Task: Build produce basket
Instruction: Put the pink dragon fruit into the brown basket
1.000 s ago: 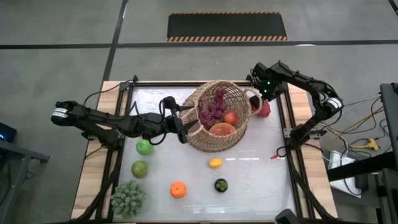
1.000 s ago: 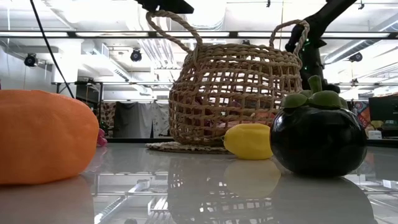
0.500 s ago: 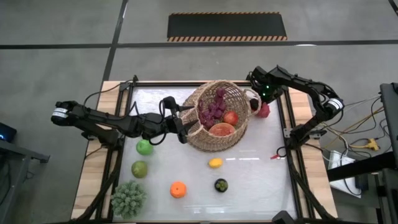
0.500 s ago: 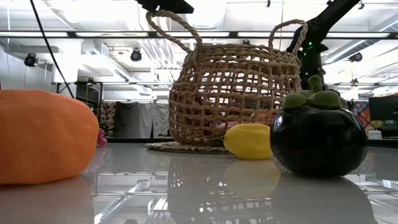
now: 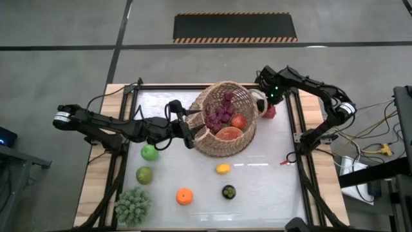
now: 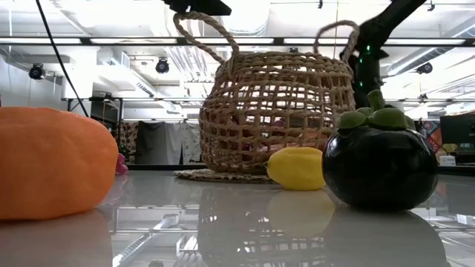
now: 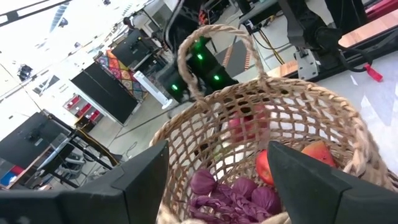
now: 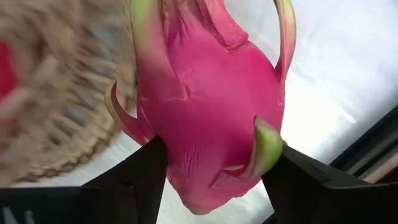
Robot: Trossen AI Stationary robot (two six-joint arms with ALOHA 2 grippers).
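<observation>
The tan wicker basket [image 5: 226, 120] stands on the table's far middle. It holds purple grapes [image 5: 219, 113], a red apple [image 5: 239, 121] and a watermelon slice [image 5: 230, 133]. My left gripper [image 5: 191, 133] is at the basket's left rim and looks into the basket [image 7: 261, 124] in the left wrist view. My right gripper [image 5: 270, 100] is just right of the basket's right handle [image 5: 260, 102], shut on a pink dragon fruit [image 5: 271, 112]. A green apple [image 5: 149, 153], a pear [image 5: 144, 174], an orange [image 5: 185, 196] and a lemon [image 5: 223, 169] lie loose on the table. My left gripper is part open at the basket's left handle [image 6: 211, 33], coming level from the table's left. The loop rises to the gripper at the low view's top edge. The basket's base rests on the table. My right gripper pinches the dragon fruit's body [image 8: 211, 118] between its two fingers [image 8: 143, 180], one on each side, coming from above. Whether the fruit is clear of the table does not show.
A dark mangosteen [image 5: 228, 191] sits near the lemon, and a spiky green plant [image 5: 133, 205] stands at the near left corner. The table's raised frame [image 5: 297, 129] runs close behind the right gripper. Bare table lies to the right, between the basket and the near edge.
My right gripper has carried the dragon fruit a little toward the basket's right handle. In the low view the basket's right side and right handle have shifted slightly leftward. My left gripper has kept its place.
</observation>
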